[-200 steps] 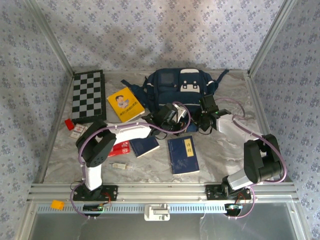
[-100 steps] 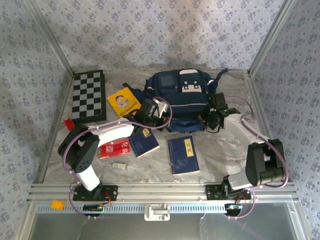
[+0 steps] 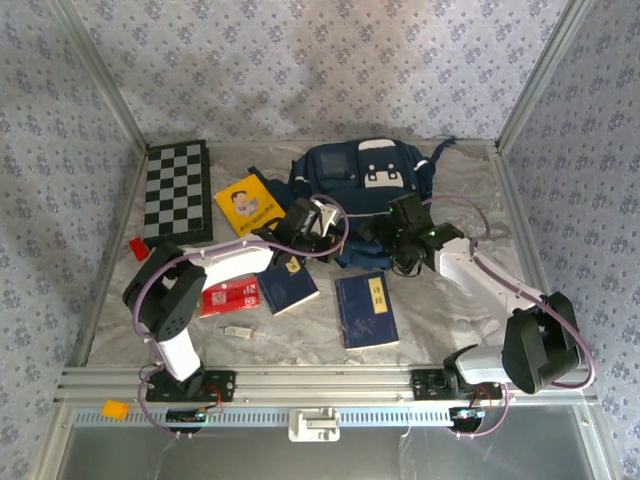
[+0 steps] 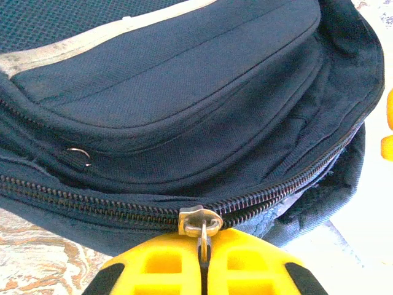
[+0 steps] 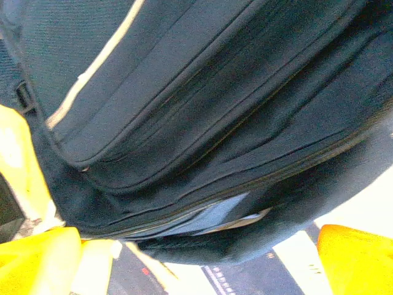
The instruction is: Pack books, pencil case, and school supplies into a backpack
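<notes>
Backpack (image 3: 360, 178) lies flat at the back middle of the table (image 3: 450, 300), front pocket up. We judge it soft and floppy: the cloth will sag and drag unless one side is braced while the zip is drawn. Our left gripper (image 4: 202, 261) is pinched tight on the zipper pull (image 4: 200, 221) of the main seam along the bag's near edge, a sound place to take hold. Our right gripper (image 3: 388, 232) stands wide with nothing between its fingers, close against that near edge, where it could pin the fabric rim. In front lie a yellow book (image 3: 250, 203) and two blue books (image 3: 366, 310), thin and fairly stiff, then the limp red pencil case (image 3: 232, 297), and last a pale stick (image 3: 238, 331), light and easily knocked.
</notes>
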Controlling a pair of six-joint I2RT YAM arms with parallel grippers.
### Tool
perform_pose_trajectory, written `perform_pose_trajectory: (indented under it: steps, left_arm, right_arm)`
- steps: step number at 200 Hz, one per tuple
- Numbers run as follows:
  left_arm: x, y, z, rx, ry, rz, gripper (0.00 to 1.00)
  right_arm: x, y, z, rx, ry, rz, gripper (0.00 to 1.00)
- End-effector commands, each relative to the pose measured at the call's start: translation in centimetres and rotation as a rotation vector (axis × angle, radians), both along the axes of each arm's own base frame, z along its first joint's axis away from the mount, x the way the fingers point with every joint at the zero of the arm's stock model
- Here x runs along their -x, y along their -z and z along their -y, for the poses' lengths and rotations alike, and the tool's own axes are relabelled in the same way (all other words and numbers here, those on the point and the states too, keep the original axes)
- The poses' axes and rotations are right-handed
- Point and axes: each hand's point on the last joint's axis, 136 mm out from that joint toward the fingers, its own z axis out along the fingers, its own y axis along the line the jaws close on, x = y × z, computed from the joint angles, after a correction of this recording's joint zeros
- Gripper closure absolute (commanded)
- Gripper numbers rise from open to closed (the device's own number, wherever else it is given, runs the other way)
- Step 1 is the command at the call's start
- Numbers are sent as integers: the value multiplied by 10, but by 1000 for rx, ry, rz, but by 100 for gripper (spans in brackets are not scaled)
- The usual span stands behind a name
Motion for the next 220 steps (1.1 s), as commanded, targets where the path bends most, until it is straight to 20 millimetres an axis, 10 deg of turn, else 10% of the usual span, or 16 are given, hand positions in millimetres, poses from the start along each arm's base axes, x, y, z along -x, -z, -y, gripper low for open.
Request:
perform_pose_trajectory:
  steps: [1, 69, 144, 220]
  left_arm:
    - [-9, -31, 24, 88, 26, 65, 100]
    - [-5, -31, 27, 76, 51, 73, 100]
    - [-18, -28, 5, -4, 33, 106, 100]
    - [-116, -13, -68, 10, -183, 23, 100]
  right_arm:
    - [-5, 3, -6, -73, 123, -17, 0]
    - [-32, 30, -22, -45, 162, -57, 21]
    - [-29, 48, -4, 60, 125, -119, 99]
    - [-17, 30, 22, 101, 148, -105, 100]
